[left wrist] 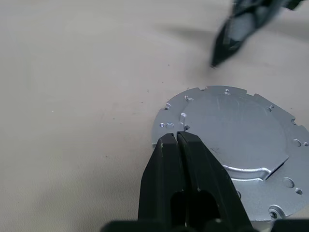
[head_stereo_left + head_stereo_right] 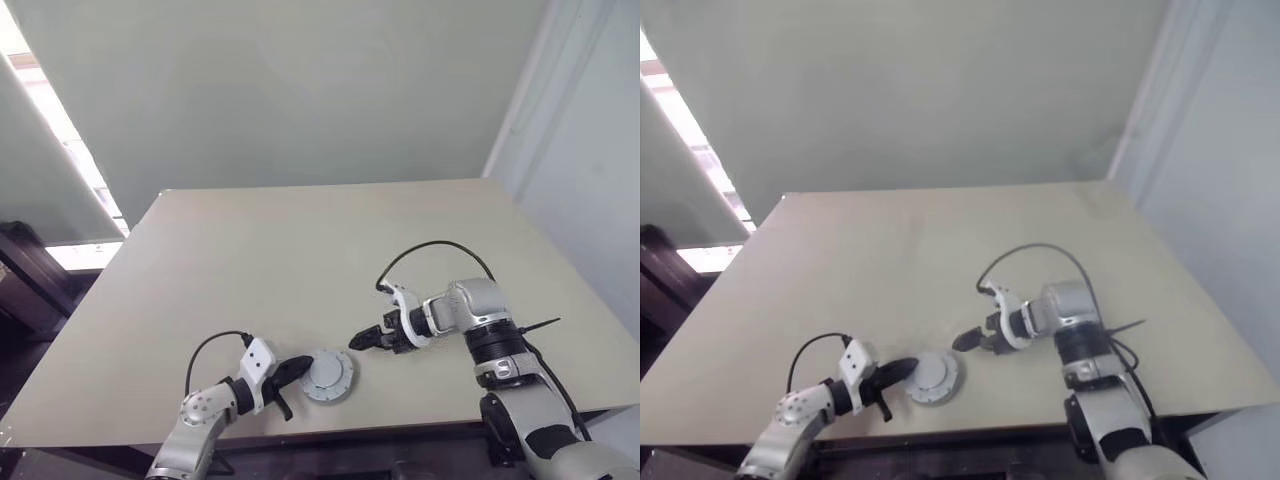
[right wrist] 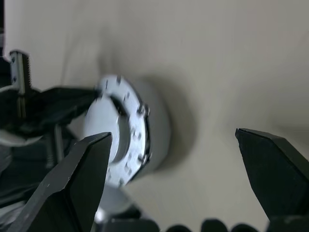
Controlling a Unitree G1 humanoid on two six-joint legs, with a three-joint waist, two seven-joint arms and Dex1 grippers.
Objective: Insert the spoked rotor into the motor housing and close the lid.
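Observation:
The grey lid [image 2: 328,375] with its notched edge lies flat on top of the motor housing, near the table's front edge. The housing's side wall [image 3: 161,130] shows under the lid in the right wrist view. The spoked rotor is hidden. My left gripper [image 2: 305,365] is shut, its tips [image 1: 176,137] resting on the lid's [image 1: 231,140] left rim with nothing between them. To the right of the lid and slightly behind it, my right gripper [image 2: 358,342] hangs open just above the table, pointing left toward the lid, with nothing between its fingers [image 3: 79,174].
The beige table [image 2: 300,250] stretches back to a plain wall. Its front edge runs just below the lid and both arms. A bright window strip [image 2: 60,130] lies off the table's left side.

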